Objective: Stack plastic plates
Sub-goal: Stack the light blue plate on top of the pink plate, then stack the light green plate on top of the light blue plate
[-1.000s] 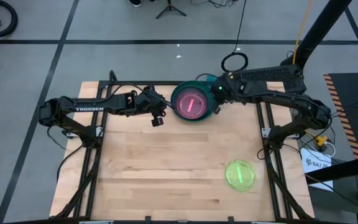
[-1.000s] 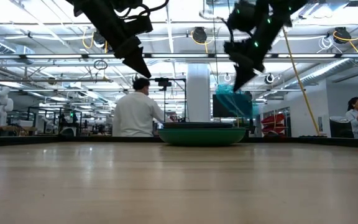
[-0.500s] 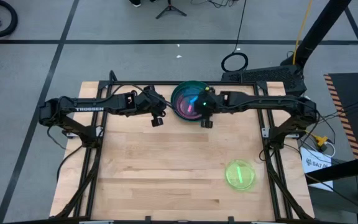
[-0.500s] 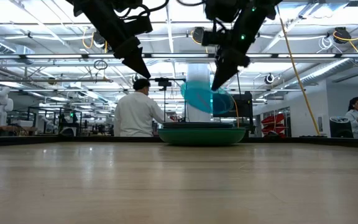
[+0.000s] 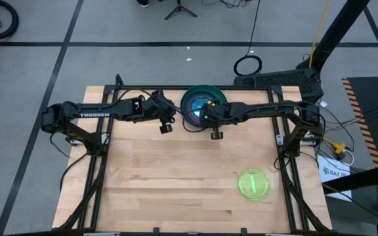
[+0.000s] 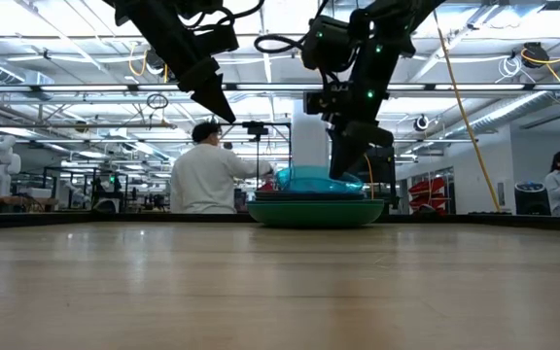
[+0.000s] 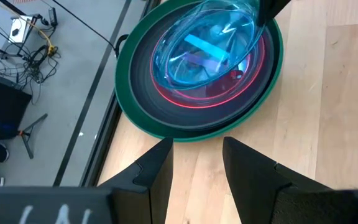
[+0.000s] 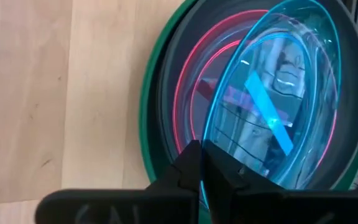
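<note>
A stack stands at the table's far edge: a large green plate point(image 5: 205, 88) point(image 6: 316, 212) at the bottom, dark grey plates point(image 7: 143, 74) in it, and a translucent pink plate point(image 8: 185, 81) on top. My right gripper point(image 5: 207, 117) point(image 6: 354, 167) is over the stack, shut on a translucent blue plate point(image 5: 197, 109) point(image 6: 304, 180) point(image 7: 207, 43). My left gripper point(image 5: 167, 124) point(image 7: 197, 152) hovers open, just left of the stack and well above the table. A lime green plate point(image 5: 253, 183) lies flat near the table's near right corner. My right gripper pinches the blue plate's rim point(image 8: 221, 148) on the side toward the table's right, between its two fingers. The fingers point(image 6: 350, 156) point down, slanting in from the right. The plate sits tilted, low over the pink plate; whether its far side rests there, I cannot tell.
Bare wooden table point(image 5: 176, 177) spreads over the near half, with the black frame rails point(image 5: 97, 170) along both sides. A person in white point(image 6: 202, 175) stands behind the table, beyond the stack.
My right gripper has swung from the stack's far right side leftward over the stack and come down, carrying the blue plate. The plate hung steeply tilted in the air before and is now held tilted just above the pink plate.
</note>
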